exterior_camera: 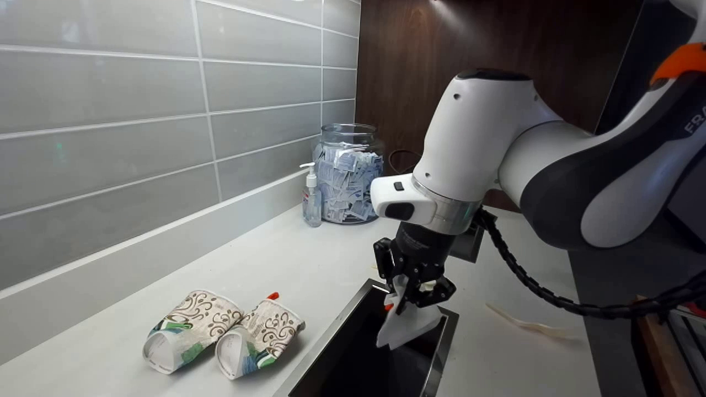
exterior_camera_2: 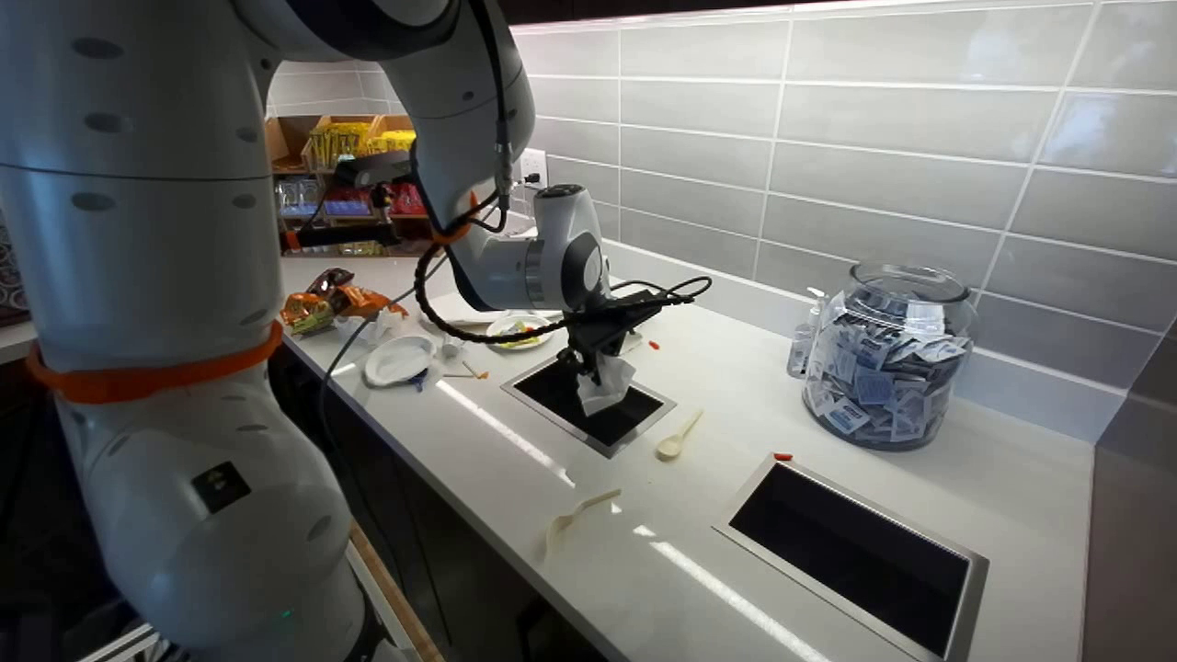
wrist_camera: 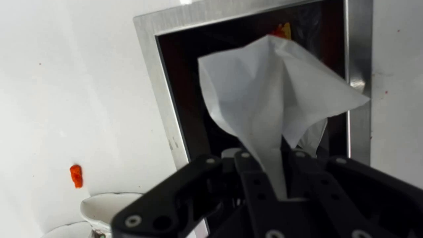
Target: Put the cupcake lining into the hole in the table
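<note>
The gripper clamps the white paper cupcake lining over the metal-framed countertop hole. The lining should prove light, pliable and easily torn; hold it at the narrow, gathered fold with low force, leaving the flared edge free

Free counter between hole and glass jar (bar a spoon), but crushed cups between hole and tiled wall.
</note>
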